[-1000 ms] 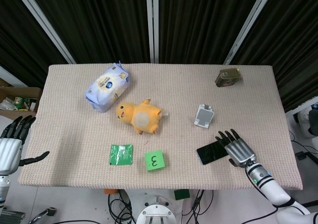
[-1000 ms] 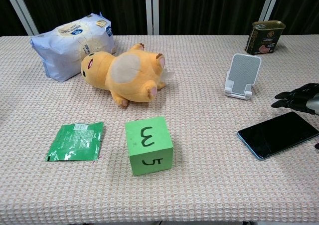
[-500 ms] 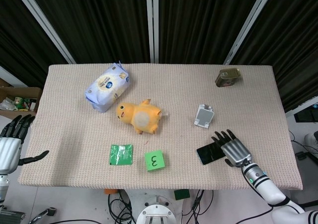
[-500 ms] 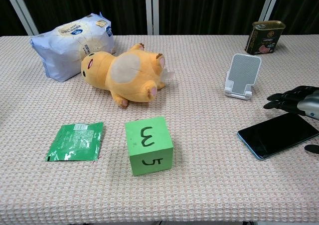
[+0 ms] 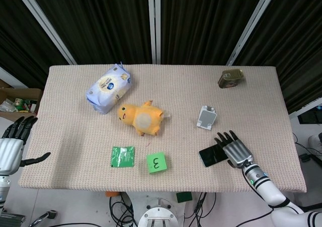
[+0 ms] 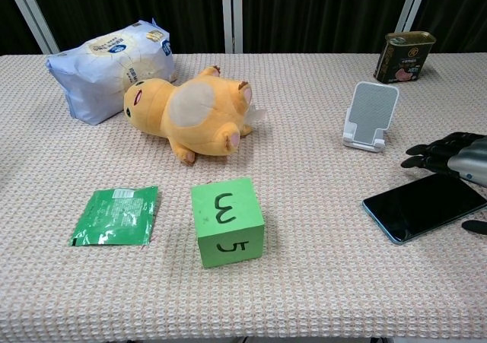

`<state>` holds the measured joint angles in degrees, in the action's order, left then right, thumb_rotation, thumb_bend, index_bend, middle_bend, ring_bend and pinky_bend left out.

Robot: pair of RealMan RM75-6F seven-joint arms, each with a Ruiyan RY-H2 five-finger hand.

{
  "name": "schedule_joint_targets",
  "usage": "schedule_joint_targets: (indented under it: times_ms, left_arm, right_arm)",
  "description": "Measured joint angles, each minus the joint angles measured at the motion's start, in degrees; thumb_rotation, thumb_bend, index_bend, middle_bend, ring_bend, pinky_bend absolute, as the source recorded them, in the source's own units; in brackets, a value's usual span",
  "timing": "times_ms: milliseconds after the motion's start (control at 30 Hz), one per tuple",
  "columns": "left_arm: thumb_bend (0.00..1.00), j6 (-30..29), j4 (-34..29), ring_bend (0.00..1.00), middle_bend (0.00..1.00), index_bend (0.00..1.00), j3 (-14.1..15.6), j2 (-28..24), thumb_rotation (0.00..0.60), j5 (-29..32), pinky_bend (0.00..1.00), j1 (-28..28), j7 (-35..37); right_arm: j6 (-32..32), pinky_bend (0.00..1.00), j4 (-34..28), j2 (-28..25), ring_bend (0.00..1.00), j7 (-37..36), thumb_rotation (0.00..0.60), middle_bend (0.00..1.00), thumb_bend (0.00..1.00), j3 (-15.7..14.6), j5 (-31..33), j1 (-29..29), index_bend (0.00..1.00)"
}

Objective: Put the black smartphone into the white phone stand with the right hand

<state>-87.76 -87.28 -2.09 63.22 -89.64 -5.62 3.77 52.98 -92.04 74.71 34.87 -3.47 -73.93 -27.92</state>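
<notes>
Chest view: green cube [image 6: 227, 220], plush toy [image 6: 185, 111], wipes pack [image 6: 106, 64] left of white phone stand [image 6: 370, 115].

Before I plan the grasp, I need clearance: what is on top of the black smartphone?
The right hand hangs over the right end of the flat black smartphone; contact cannot be told. The screen's left part lies bare.

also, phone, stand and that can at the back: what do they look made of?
Black smartphone: glossy glass face, going by its sheen. White phone stand: probably matte moulded plastic, with a grey textured back pad. Can: likely metal, given the gold rim and printed label.
</notes>
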Motion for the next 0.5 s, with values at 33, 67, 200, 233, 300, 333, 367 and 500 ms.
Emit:
schedule_joint_targets:
  times_ms: [33,67,200,233,300,333,367,500]
  left_arm:
    - [0.00,0.03,0.11,0.05,0.08,0.09,0.01,0.08,0.422,0.00,0.17,-0.03,0.05]
    - [0.00,0.06,0.19,0.05,0.08,0.09,0.01,0.12,0.421,0.00,0.17,-0.05,0.07]
    - [0.00,0.26,0.44,0.04,0.08,0.09,-0.08,0.16,0.421,0.34,0.17,-0.11,0.24]
    - [0.00,0.23,0.50,0.05,0.08,0.09,-0.12,0.15,0.422,0.37,0.17,-0.12,0.33]
    - [0.00,0.18,0.57,0.05,0.08,0.09,-0.14,0.17,0.421,0.36,0.17,-0.12,0.44]
    - [0.00,0.19,0.62,0.05,0.08,0.09,-0.12,0.19,0.422,0.34,0.17,-0.13,0.48]
    - [0.00,0.24,0.65,0.05,0.08,0.09,-0.10,0.21,0.422,0.35,0.17,-0.13,0.50]
    - [0.00,0.55,0.70,0.05,0.08,0.09,0.02,0.20,0.424,0.47,0.17,-0.18,0.56]
  right_arm:
    - [-0.12,0.00,0.07,0.13,0.00,0.32,0.600,0.00,0.32,-0.01,0.27,-0.12,0.24]
    - [-0.19,0.00,0.12,0.22,0.00,0.52,0.600,0.00,0.32,-0.01,0.48,-0.20,0.25]
    - [-0.28,0.00,0.25,0.33,0.00,0.77,0.600,0.00,0.32,0.04,1.24,-0.41,0.34]
    - [-0.21,0.00,0.31,0.31,0.00,0.87,0.600,0.00,0.32,0.02,1.33,-0.43,0.37]
    - [-0.02,0.00,0.36,0.28,0.00,0.90,0.600,0.00,0.32,-0.04,1.37,-0.42,0.43]
    - [0.18,0.00,0.40,0.29,0.00,0.80,0.600,0.00,0.32,-0.07,1.25,-0.37,0.46]
    - [0.38,0.00,0.47,0.32,0.00,0.71,0.600,0.00,0.32,-0.11,1.11,-0.32,0.49]
    - [1.02,0.00,0.72,0.44,0.00,-0.03,0.600,0.00,0.32,-0.30,0.35,-0.09,0.60]
